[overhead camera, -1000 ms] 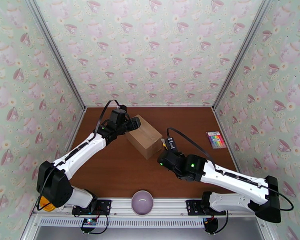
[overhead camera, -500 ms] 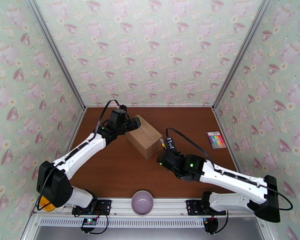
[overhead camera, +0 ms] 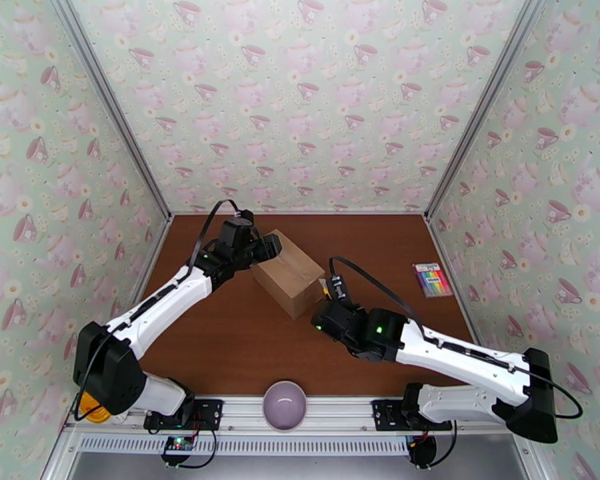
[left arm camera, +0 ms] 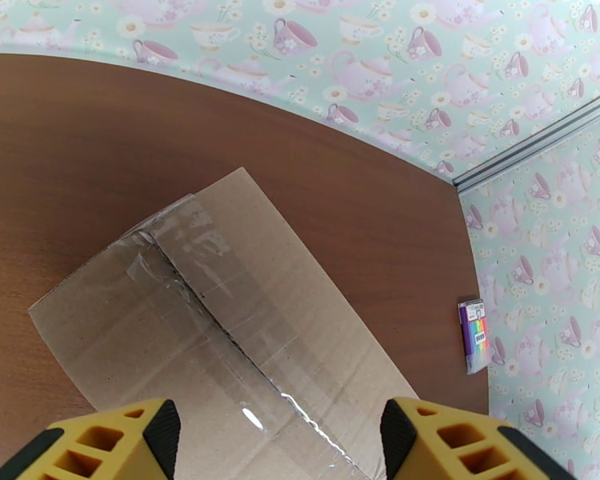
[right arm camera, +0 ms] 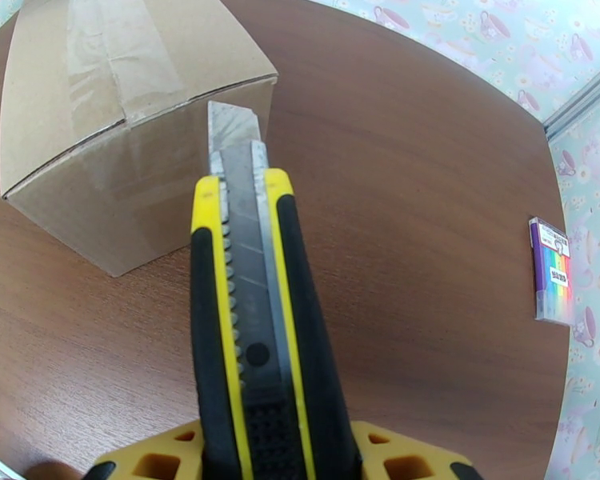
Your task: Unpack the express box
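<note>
The express box (overhead camera: 288,274), a brown carton with clear tape along its top seam, sits near the middle of the table, flaps down. My left gripper (overhead camera: 270,246) is open over the box's far left end. In the left wrist view its yellow fingers (left arm camera: 116,446) stand wide apart above the taped top (left arm camera: 220,314). My right gripper (overhead camera: 332,304) is shut on a yellow and black utility knife (right arm camera: 252,314). The knife's bare blade (right arm camera: 234,130) points at the box's near right corner (right arm camera: 140,154), close to the upper edge; I cannot tell if it touches.
A pack of coloured pens (overhead camera: 433,279) lies flat near the right wall. A lilac bowl (overhead camera: 285,405) sits at the near edge between the arm bases. Patterned walls close in the table on three sides. Bare wood lies in front of the box.
My right arm has crept slightly left and forward, bringing the knife closer to the box. The left arm and the box have not moved.
</note>
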Controlling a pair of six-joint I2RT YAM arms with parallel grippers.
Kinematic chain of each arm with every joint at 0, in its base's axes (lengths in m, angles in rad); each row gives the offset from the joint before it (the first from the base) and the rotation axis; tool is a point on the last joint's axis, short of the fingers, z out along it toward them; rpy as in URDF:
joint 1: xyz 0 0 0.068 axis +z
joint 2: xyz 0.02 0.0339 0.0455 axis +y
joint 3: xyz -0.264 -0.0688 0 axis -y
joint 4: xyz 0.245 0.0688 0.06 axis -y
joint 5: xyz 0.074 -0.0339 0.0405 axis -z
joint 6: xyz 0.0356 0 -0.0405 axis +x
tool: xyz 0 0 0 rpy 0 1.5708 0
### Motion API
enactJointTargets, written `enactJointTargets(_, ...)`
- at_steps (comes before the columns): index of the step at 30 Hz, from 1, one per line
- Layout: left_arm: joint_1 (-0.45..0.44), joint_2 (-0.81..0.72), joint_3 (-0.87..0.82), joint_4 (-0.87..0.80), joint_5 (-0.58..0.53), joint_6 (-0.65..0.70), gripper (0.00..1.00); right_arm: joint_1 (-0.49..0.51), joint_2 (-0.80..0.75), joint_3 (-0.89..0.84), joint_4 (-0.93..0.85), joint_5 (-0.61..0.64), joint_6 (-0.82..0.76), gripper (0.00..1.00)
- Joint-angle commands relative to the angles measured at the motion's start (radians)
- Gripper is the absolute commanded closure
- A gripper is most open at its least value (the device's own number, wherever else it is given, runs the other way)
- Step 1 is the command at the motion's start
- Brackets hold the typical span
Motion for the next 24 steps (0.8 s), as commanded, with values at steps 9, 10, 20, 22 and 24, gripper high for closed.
enactJointTargets(9,-0.004,0.018,0.037,-0.013,0.024,0.006,0.28,0.006,0.007,-0.002,0.027,0.022,-0.016,1.0)
enactJointTargets(10,-0.004,0.018,0.037,-0.012,0.024,0.005,0.28,0.006,0.009,-0.001,0.026,0.023,-0.016,1.0)
enactJointTargets(20,-0.005,0.018,0.035,-0.01,0.028,0.002,0.28,0.006,0.007,0.002,0.029,0.035,-0.018,1.0)
enactJointTargets(22,-0.004,0.018,0.035,-0.01,0.028,0.002,0.28,0.006,0.009,0.005,0.029,0.036,-0.022,1.0)
enactJointTargets(24,-0.002,0.018,0.035,-0.008,0.029,0.003,0.28,0.006,0.012,0.007,0.029,0.036,-0.024,1.0)
